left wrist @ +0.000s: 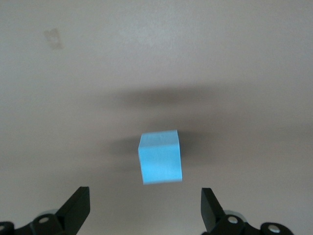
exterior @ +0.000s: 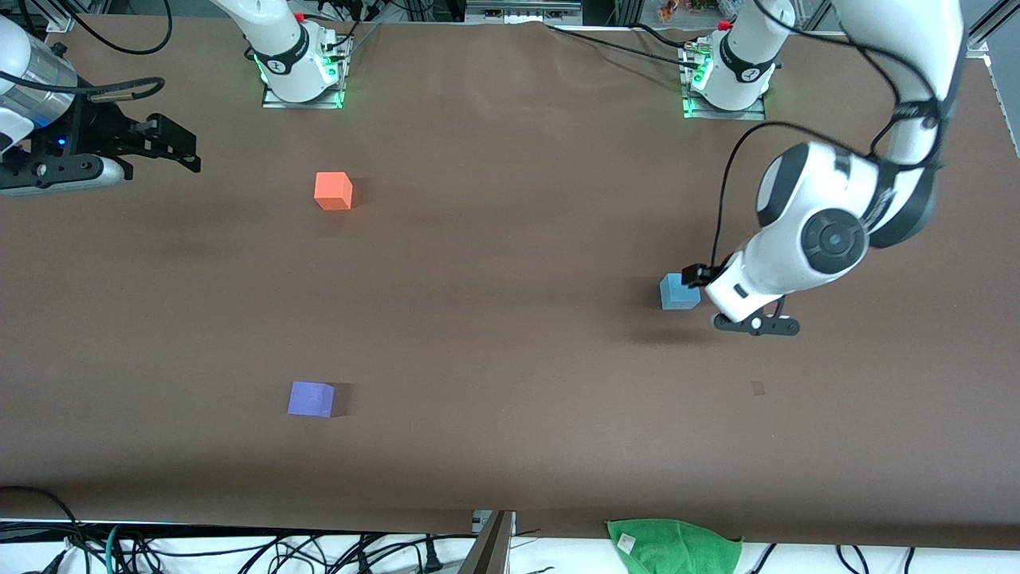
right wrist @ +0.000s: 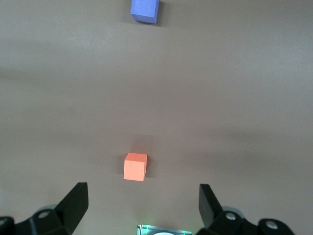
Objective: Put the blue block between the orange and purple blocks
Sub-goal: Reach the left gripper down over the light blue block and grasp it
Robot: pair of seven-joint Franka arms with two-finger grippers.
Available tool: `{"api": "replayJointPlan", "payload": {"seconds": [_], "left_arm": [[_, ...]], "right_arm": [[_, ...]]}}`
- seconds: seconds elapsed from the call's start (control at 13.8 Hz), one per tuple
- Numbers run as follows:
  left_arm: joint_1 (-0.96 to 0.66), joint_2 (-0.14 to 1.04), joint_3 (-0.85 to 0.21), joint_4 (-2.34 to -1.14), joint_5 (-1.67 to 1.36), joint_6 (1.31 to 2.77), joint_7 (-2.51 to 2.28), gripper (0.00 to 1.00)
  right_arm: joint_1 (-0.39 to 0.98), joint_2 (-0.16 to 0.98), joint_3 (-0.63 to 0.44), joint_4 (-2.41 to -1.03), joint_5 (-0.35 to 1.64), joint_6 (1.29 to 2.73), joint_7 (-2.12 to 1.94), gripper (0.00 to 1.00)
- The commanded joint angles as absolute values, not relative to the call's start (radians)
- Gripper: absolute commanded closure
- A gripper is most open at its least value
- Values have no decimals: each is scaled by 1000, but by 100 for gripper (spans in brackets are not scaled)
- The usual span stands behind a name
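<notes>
brown tabletop [exterior: 510,263] spreads wide and nearly bare under both of my arms, its front edge carrying only a green cloth [exterior: 673,544] that hangs well clear of the work. my left pincer [left wrist: 145,208] hovers over the blue block [exterior: 679,292], fingers spread wide with the cube apart from both of them; the block sits on the tabletop toward the left arm's end, about midway between the back and front edges. to take it well i judge i should come straight down, keep the cube centred so both fingers [left wrist: 76,208] meet flat faces, and close only once low enough to grip its sides squarely. my right pincer [right wrist: 142,205] waits released, up over the right arm's end of the tabletop. the orange block [exterior: 333,190] lies toward the back edge and the purple block [exterior: 311,399] toward the front edge, well apart, so the gap between them looks generous. nothing stands along the path there, and no edge is close enough to threaten a drop.
</notes>
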State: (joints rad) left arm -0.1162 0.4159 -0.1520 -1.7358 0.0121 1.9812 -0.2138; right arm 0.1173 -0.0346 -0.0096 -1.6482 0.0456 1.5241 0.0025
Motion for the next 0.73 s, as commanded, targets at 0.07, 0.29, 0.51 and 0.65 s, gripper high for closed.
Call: {"api": "replayJointPlan", "payload": {"seconds": [0.07, 0.29, 0.51, 0.65], "left_arm": [[-124, 413, -149, -1888, 25, 2169, -225, 0], [-127, 429, -149, -1965, 25, 2282, -250, 0], [-138, 463, -149, -1976, 67, 2293, -253, 0], [-146, 486, -150, -1974, 72, 2313, -291, 0]], "right_arm": [[101, -41, 5, -1661, 31, 1537, -3, 0], [101, -31, 5, -1661, 31, 1546, -6, 0], [101, -22, 6, -1661, 31, 1549, -5, 0], [101, -17, 6, -1661, 31, 1549, -5, 0]]}}
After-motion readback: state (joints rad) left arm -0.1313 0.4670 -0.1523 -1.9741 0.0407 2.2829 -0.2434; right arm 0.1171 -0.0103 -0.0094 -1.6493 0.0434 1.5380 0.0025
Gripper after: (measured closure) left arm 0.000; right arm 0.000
